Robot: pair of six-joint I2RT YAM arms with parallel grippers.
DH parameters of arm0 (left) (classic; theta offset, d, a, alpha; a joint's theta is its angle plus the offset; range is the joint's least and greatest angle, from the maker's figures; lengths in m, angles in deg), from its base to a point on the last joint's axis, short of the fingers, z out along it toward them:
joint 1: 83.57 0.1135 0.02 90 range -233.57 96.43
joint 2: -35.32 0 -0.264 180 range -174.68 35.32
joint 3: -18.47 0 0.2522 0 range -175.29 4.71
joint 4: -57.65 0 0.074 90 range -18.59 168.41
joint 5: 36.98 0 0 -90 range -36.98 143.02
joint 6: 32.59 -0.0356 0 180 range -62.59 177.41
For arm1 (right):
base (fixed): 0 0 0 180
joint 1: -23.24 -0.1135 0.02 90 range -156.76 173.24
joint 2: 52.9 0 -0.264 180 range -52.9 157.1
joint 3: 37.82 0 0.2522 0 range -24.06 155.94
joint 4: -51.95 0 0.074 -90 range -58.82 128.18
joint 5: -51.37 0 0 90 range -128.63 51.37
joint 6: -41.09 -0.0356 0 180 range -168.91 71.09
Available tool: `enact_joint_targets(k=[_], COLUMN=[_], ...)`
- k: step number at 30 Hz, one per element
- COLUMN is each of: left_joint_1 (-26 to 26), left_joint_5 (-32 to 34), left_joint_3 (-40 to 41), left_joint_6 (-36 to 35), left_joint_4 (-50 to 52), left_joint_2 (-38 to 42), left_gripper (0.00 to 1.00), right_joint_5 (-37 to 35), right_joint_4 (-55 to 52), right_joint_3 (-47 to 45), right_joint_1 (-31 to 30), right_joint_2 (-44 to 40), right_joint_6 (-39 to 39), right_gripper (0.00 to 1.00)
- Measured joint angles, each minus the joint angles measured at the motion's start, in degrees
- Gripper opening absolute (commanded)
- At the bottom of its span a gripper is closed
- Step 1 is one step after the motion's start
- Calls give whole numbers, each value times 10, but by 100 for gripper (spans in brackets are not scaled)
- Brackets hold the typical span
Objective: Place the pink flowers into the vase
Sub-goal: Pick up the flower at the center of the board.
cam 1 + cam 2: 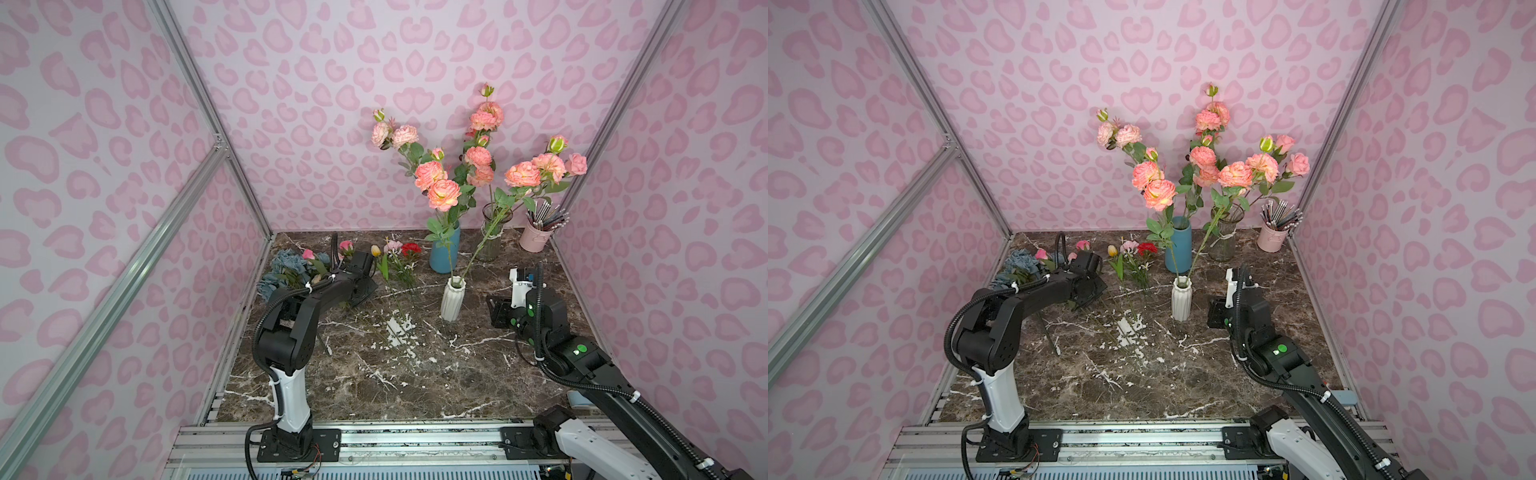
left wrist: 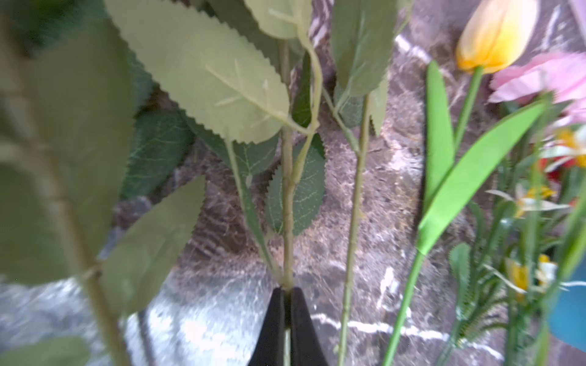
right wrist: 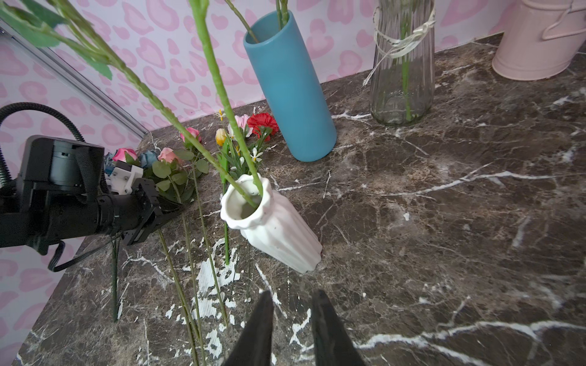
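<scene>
Pink flowers (image 1: 308, 254) lie far left; left fingers (image 2: 274, 326) pinch one stem (image 2: 288, 221), blooms far; vase (image 1: 452, 301) stands right; right fingers (image 3: 257, 329) slightly apart, empty.

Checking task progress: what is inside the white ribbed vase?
Two green stems enter the white vase, carrying pink blooms above. Their lower ends are hidden by its wall.

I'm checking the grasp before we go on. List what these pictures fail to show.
1. Which bloom the gripped stem carries: left wrist view, cut off by the picture's edge and leaves.
2. The left jaws in both top views: lost under the left arm.
3. Stem ends inside the white vase: hidden by its wall, every view.
4. The right jaws' gap in both top views: too small and dark against the right arm.
</scene>
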Motion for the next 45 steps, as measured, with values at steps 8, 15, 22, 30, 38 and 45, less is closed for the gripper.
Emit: enact_joint_targets(k=[8,15,22,30,38,45], left_joint_1=[-1,-3,9,21,6,1], left_joint_5=[9,9,-26,-127,-243,-313], left_joint_3=[2,23,56,104,156,206], left_joint_6=[6,-14,-76,-162,-218,-231], left_joint_4=[-5,-53,-102,-137,-172,-216], left_joint_2=[71,149,253,377,471,521], left_gripper=[4,4,4,4,4,3], right_joint_5=[-9,-9,37,144,209,246], right_joint_4=[-8,-22,-29,-38,9,104], right_joint_3=[8,23,52,101,137,176], right_joint_1=[0,0,0,-36,-144,-187], right_joint_2=[-3,-4,1,25,92,173], right_joint_6=[0,5,25,60,60,38], right_gripper=[26,27,26,24,22,20])
